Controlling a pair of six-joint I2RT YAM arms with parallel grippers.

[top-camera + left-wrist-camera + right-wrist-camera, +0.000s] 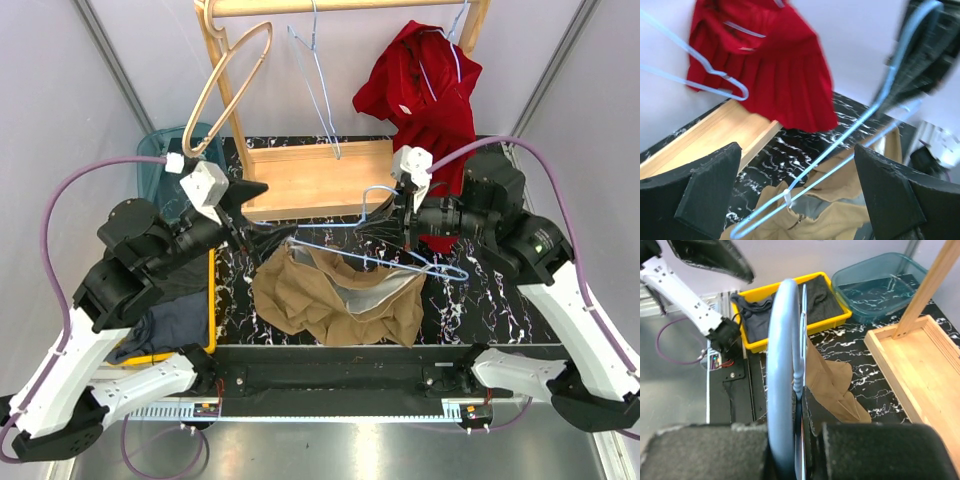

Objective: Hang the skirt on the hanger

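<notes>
Blue wire hanger (780,365) is clamped by the right gripper (795,450); the left gripper (255,215) is spread wide, empty, around its far tip. Tan skirt (340,300) lies crumpled below both. The hanger could be twisted loose if fabric is dragged

No readable text, labels or numbers anywhere.

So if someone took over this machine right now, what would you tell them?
The right fingers are shut on the blue hanger near its hook, holding it over the tan skirt.
The left fingers are open either side of the hanger's wire, gripping nothing.
The skirt lies crumpled on the table, not on the hanger.
Done: hanger in hand. Left: get the skirt onto it.
</notes>
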